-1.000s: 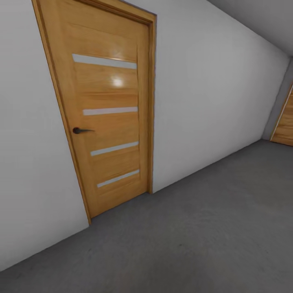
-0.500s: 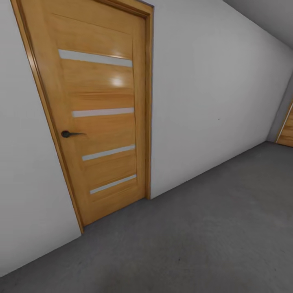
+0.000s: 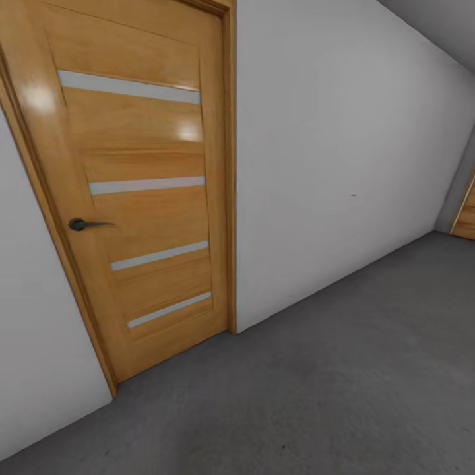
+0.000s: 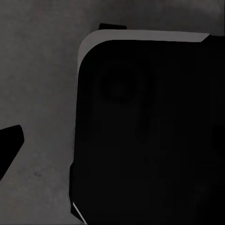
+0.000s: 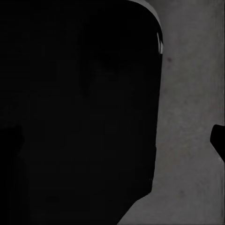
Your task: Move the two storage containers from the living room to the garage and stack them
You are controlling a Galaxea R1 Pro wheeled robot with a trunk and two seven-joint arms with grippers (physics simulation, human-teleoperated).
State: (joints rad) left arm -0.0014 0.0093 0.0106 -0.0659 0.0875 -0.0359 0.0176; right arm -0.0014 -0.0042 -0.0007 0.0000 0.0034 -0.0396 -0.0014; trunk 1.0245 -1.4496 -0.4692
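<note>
Head view, near to far: dark grey rough floor across the lower part of the view, running up to a pale grey wall. A wooden door is set in that wall at the left; it is shut, has four pale horizontal strips, and carries a dark lever handle on its left side. Light glare on the upper panels. Farther off at the right edge, a sliver of a second wooden door where the wall ends. Left wrist view: a large black rounded body with a thin pale rim covers most of the view, over the same grey floor. One dark tip pokes in at the edge, probably an end effector finger; can't tell whether the left end effector is apart or together. Right wrist view: same story, a black body over grey floor, with a small dark tip at the edge; right end effector state can't be told either. Can't place the storage containers relative to either end effector from these views. Nothing orange-red is near either dark tip.
</note>
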